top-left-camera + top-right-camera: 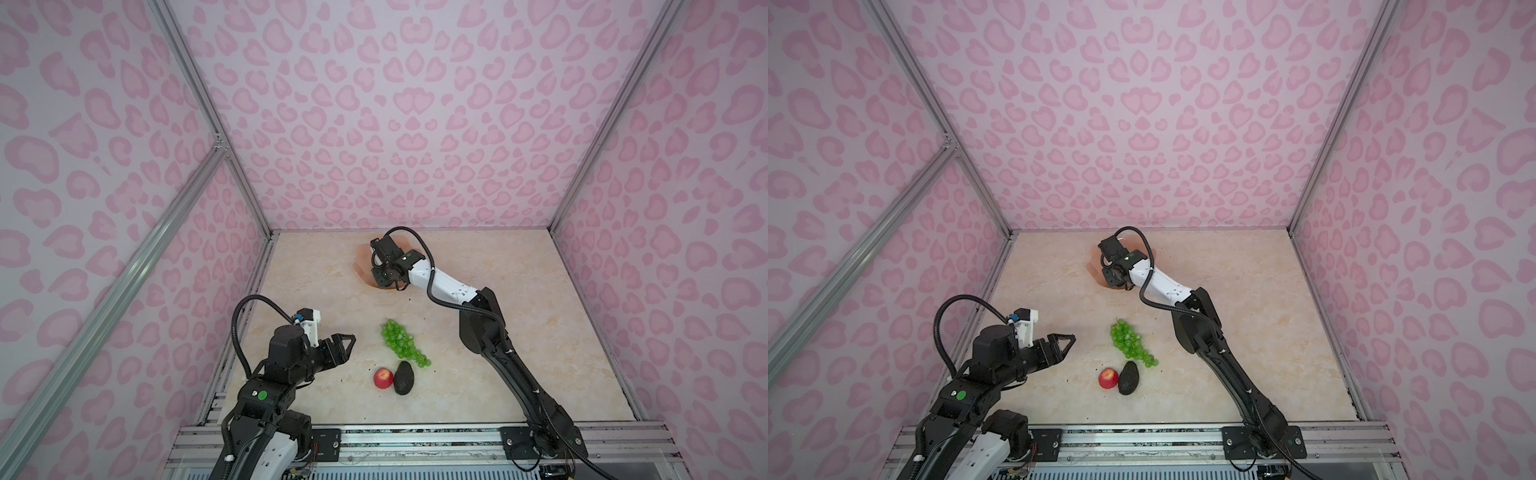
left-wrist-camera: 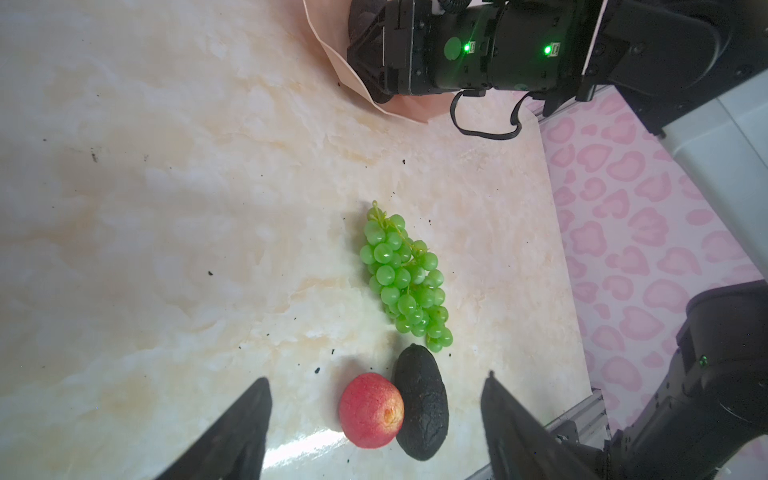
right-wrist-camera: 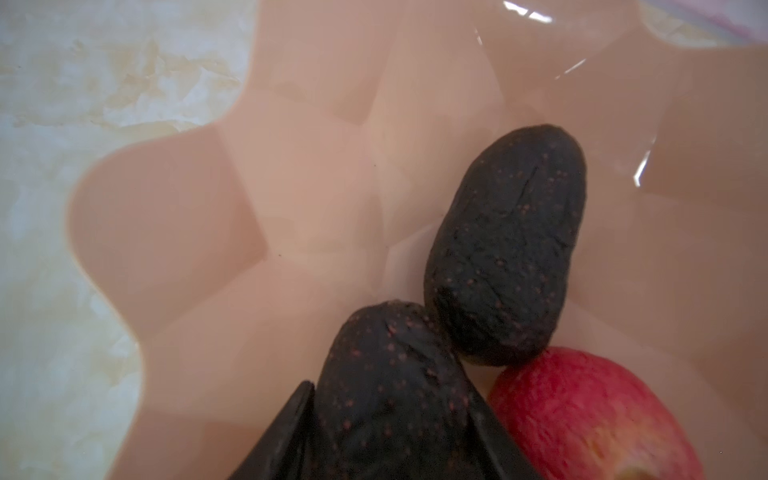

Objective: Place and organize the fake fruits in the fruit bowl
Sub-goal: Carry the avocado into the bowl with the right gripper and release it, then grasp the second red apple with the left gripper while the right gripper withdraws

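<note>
The peach-pink fruit bowl (image 1: 361, 257) (image 1: 1094, 266) (image 3: 187, 208) stands at the back of the table, mostly hidden in both top views by my right wrist. Inside it lie a dark avocado (image 3: 507, 249) and a red apple (image 3: 590, 415). My right gripper (image 3: 390, 390) reaches down into the bowl, its fingers pressed on either side of a second avocado (image 3: 386, 365). On the table lie green grapes (image 1: 401, 343) (image 2: 405, 278), a red apple (image 1: 383, 378) (image 2: 371, 411) and an avocado (image 1: 403, 377) (image 2: 422, 403), the last two touching. My left gripper (image 1: 353, 338) (image 2: 376, 378) hovers open and empty, left of these fruits.
Pink patterned walls close the table (image 1: 467, 361) in on three sides. A metal rail (image 1: 415, 436) runs along the front edge, carrying both arm bases. Small dark specks dot the marble surface.
</note>
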Robot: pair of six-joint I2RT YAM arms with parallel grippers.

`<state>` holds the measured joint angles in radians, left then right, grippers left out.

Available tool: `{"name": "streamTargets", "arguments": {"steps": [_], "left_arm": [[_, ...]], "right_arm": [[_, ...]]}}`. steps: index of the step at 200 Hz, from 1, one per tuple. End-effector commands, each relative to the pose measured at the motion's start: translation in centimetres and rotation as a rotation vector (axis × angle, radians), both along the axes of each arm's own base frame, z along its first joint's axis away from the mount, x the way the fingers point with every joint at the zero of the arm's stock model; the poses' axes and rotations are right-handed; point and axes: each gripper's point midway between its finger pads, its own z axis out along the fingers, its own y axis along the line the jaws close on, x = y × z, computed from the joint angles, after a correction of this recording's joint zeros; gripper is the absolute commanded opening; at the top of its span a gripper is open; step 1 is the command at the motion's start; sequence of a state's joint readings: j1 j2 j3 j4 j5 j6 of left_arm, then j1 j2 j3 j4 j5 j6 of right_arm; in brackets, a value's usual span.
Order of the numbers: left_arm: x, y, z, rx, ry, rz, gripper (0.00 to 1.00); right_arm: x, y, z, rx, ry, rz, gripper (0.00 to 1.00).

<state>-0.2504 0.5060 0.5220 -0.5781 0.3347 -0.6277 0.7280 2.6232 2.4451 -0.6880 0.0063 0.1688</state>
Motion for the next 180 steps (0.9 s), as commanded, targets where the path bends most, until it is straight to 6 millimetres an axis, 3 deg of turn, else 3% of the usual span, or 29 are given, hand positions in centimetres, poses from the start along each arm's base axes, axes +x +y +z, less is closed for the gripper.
{"name": "streamTargets", "arguments": {"steps": [1, 22, 67, 71, 74, 79, 112, 113, 116, 118, 120, 123, 147, 180], "left_arm": [[-0.2, -0.1, -1.0, -0.008, 0.046, 0.009, 0.79], [-0.3, -0.5, -1.6, 0.005, 0.072, 0.0, 0.79], [-0.7, -2.5, -3.0, 0.047, 0.11, -0.067, 0.78], [-0.8, -2.7, -3.2, 0.05, 0.116, -0.076, 0.78], [-0.9, -2.9, -3.4, 0.053, 0.122, -0.083, 0.78], [-1.1, -3.3, -3.7, 0.057, 0.127, -0.096, 0.78], [-1.9, -5.1, -5.1, 0.095, 0.16, -0.162, 0.78], [-1.9, -5.1, -5.1, 0.097, 0.16, -0.163, 0.78], [-2.0, -5.2, -5.2, 0.102, 0.163, -0.168, 0.78], [-2.0, -5.3, -5.3, 0.104, 0.165, -0.172, 0.78], [-2.1, -5.3, -5.3, 0.107, 0.166, -0.174, 0.78], [-2.2, -5.4, -5.5, 0.113, 0.169, -0.179, 0.78], [-2.5, -6.6, -6.3, 0.128, 0.186, -0.216, 0.78], [-3.2, -8.1, -7.9, 0.195, 0.22, -0.268, 0.78]], "right_arm": [[-0.2, 0.6, 0.8, 0.024, -0.002, 0.028, 0.59], [0.0, 0.7, 3.6, 0.059, -0.037, 0.028, 0.64], [-1.1, -0.4, 13.1, 0.173, -0.148, 0.008, 0.72], [-1.4, -0.8, 13.5, 0.18, -0.154, 0.001, 0.74], [-1.7, -1.0, 15.3, 0.207, -0.183, -0.003, 0.75], [-2.2, -1.6, 16.5, 0.231, -0.203, -0.013, 0.77], [-6.6, -7.6, 20.4, 0.373, -0.287, -0.106, 0.9], [-6.9, -7.8, 19.7, 0.363, -0.276, -0.109, 0.91], [-7.2, -8.3, 20.5, 0.379, -0.297, -0.117, 0.91], [-7.6, -8.8, 19.9, 0.368, -0.289, -0.123, 0.92], [-7.8, -9.0, 20.8, 0.384, -0.307, -0.128, 0.92], [-8.4, -9.8, 19.8, 0.37, -0.294, -0.14, 0.93], [-12.1, -14.2, 18.1, 0.357, -0.268, -0.216, 0.94], [-15.8, -18.8, 14.9, 0.332, -0.214, -0.322, 0.95]]}}
